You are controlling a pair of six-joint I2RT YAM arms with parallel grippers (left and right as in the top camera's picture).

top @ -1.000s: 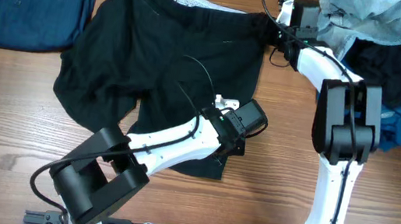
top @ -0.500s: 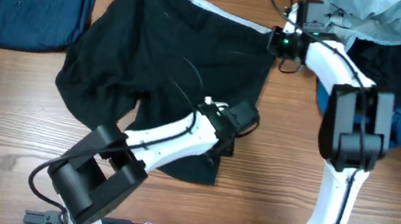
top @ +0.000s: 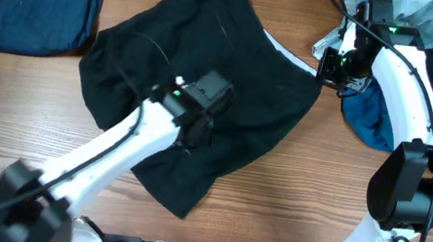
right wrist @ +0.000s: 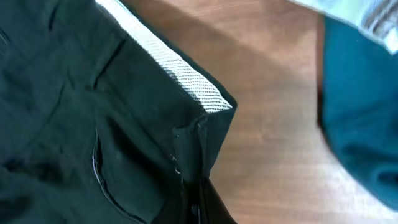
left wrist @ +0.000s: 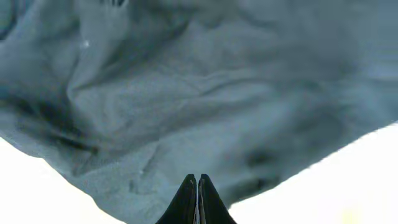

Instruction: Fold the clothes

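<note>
The left hand is clenched, and the cloth of the black shorts lies beneath its tips, so it holds nothing. The shorts lie spread and creased on the wooden surface. Farther right, the right hand is clenched on the corner of the waistband. Behind it a royal-blue piece and a pale denim piece lie heaped. At the far left lies a folded dark blue garment.
</note>
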